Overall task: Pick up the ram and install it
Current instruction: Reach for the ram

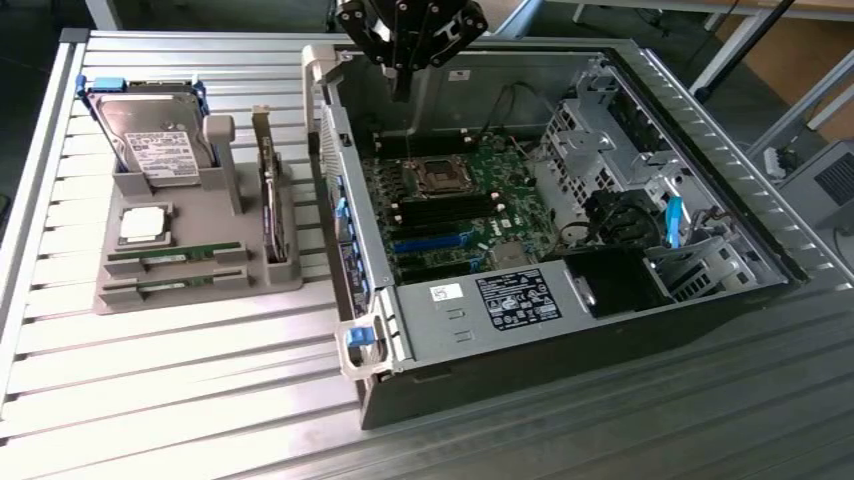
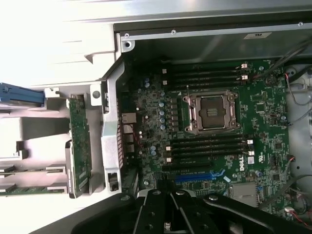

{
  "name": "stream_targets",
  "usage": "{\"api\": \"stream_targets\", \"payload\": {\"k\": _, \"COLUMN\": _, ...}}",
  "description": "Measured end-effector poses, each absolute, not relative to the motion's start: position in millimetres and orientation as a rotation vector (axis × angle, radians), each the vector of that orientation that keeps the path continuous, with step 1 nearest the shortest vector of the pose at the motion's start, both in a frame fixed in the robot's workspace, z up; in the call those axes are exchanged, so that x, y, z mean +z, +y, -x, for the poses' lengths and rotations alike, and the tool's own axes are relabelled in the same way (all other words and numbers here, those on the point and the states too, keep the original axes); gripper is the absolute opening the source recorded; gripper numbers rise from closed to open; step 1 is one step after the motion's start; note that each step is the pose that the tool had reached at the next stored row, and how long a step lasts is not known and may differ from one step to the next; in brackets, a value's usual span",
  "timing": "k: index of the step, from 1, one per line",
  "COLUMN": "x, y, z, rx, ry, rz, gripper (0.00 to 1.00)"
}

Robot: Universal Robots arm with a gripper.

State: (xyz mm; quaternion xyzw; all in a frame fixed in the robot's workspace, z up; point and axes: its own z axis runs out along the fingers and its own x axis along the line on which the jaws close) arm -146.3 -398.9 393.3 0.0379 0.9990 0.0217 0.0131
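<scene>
**Hovering over the case, ram not yet picked**

Your claw (image 1: 400,88) hangs above the far side of the open computer case (image 1: 694,170), over the motherboard (image 1: 447,205). Its fingers are pressed together and there is nothing between them.

The ram (image 1: 174,256) lies in the grey holder (image 1: 160,215) on the table (image 1: 174,380), on the exterior view's left, well apart from the claw. A twin stick (image 1: 171,287) lies just nearer in the next groove. You cannot tell from here which of the two is meant; I have taken the farther one.

Step, as I judge it: the pick has not begun and nothing is installed. The black memory slots (image 2: 207,146) beside the processor socket (image 2: 210,112) look empty.

A pick from here calls for the claw to stand over the holder, fingers parted and lined up along the stick, keeping off the upright card (image 1: 274,215) beside it.

Hard to make out:
- The claw's upper body is cut off at the frame edge in the exterior view.
- The slot latches are too small to read as open or closed.
- In the wrist view both sticks run off the frame edge.
</scene>
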Motion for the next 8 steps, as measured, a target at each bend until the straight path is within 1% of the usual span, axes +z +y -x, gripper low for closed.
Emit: {"api": "stream_targets", "payload": {"k": 8, "x": 393.3, "y": -398.9, "z": 155.9, "rx": 0.068, "ry": 3.112, "rz": -0.118, "gripper": 0.09}}
